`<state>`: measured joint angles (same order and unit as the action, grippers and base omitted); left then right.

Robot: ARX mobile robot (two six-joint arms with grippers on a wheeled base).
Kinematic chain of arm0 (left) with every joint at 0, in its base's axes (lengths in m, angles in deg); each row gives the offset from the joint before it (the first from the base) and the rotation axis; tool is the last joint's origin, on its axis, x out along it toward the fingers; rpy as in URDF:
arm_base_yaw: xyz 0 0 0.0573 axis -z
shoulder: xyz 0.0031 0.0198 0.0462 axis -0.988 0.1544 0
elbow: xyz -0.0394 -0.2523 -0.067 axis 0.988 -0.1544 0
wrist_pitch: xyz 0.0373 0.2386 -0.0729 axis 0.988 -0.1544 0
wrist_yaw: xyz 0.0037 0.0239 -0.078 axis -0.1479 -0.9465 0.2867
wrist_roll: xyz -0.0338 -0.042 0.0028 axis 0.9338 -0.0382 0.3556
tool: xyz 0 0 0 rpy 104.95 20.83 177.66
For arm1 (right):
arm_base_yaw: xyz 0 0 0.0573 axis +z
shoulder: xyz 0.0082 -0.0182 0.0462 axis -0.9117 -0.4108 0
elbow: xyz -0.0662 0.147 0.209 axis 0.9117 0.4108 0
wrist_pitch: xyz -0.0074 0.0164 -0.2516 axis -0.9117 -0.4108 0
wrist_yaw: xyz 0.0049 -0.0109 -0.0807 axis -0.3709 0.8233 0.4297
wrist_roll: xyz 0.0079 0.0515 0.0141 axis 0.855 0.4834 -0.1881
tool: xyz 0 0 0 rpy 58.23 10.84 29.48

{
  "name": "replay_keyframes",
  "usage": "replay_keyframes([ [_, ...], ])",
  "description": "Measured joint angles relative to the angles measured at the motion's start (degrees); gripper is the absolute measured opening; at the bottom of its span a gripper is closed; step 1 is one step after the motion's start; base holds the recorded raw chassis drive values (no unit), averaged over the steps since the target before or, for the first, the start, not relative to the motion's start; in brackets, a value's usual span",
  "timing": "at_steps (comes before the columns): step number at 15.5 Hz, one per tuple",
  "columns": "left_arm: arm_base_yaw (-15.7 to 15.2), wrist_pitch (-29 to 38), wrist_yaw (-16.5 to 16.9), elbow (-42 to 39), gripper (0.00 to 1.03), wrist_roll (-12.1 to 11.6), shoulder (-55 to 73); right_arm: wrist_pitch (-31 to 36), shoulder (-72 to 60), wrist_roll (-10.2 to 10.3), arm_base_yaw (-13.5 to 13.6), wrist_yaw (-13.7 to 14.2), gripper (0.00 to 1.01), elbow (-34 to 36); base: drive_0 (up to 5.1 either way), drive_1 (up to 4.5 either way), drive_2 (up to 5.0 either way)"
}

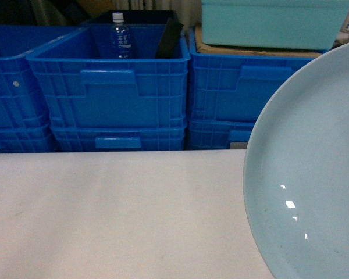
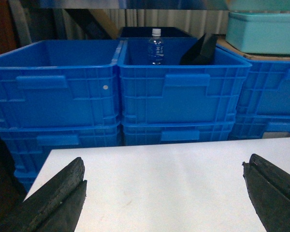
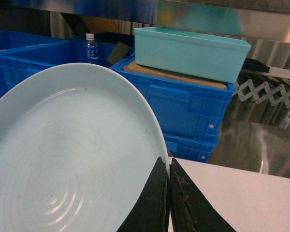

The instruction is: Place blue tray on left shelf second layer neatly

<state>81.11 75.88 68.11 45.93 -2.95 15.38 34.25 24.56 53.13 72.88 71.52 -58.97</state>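
Pale-blue tray [image 3: 72,154] pinched in right jaws; left jaws wide open

A white tabletop [image 1: 104,215] is seen in front, and beyond it royal-blue crates [image 1: 107,87] are stacked in rows. A clear bottle [image 1: 120,36] is stood upright inside the middle crate. A turquoise container [image 1: 273,22] is set on cardboard atop the right stack.
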Motion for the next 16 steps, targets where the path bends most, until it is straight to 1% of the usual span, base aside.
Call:
replay_keyframes([
  [16,0.02,0.0,0.04,0.0,0.98,0.0,0.0,0.0,0.0,0.0,0.0,0.02,0.02,0.0,-1.6,-1.56,-1.6],
])
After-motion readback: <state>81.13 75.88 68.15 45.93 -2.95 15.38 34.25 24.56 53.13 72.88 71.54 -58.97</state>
